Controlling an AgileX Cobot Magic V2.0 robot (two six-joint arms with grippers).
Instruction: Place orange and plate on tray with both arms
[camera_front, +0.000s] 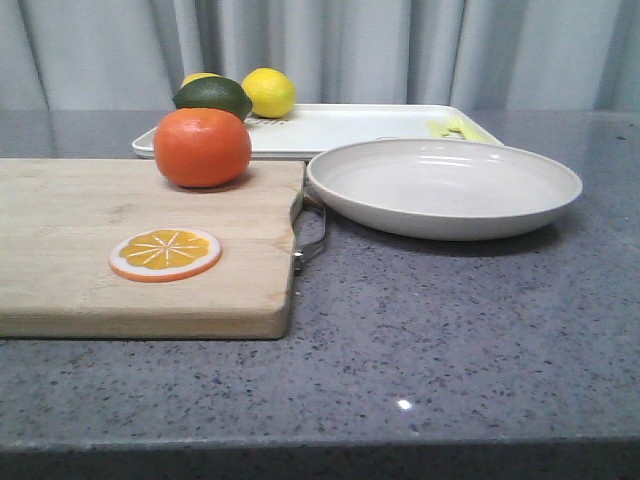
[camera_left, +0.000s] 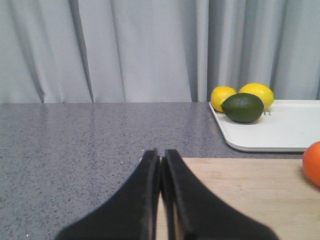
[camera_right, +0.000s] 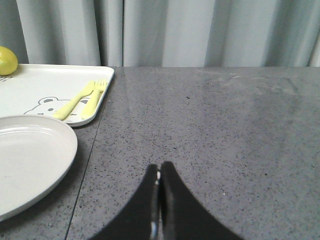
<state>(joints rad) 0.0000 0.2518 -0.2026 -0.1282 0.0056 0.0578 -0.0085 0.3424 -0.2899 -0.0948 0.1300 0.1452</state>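
- The whole, round, glossy bright orange sat on the pale wooden cutting board, toward its far right corner; in the left wrist view only the fruit's edge showed.
- The wide, shallow, off-white round plate rested on the speckled grey stone countertop, just beside the board's metal handle and directly in front of the tray.
- The large, flat, white rectangular tray lay behind both, at the back of the table. It already carried two yellow lemons, a dark green avocado-like fruit and a pair of pale yellow plastic forks.
- A flat orange slice with a white rim lay nearer on the board; it was not part of the job.
- The left gripper, with its black fingers pressed together and holding nothing, hung over the board's near side, well short of the orange.
- The right gripper was likewise clenched and empty, over bare counter to the right of the plate.
- Judged from this, the task stood at its very start: neither item had been grasped, and both were still off the tray.
- The next move would call for each set of jaws to spread, the left reaching for the orange and the right going for the plate's raised rim.
- The tray's clear middle looked the likeliest spot for the plate.
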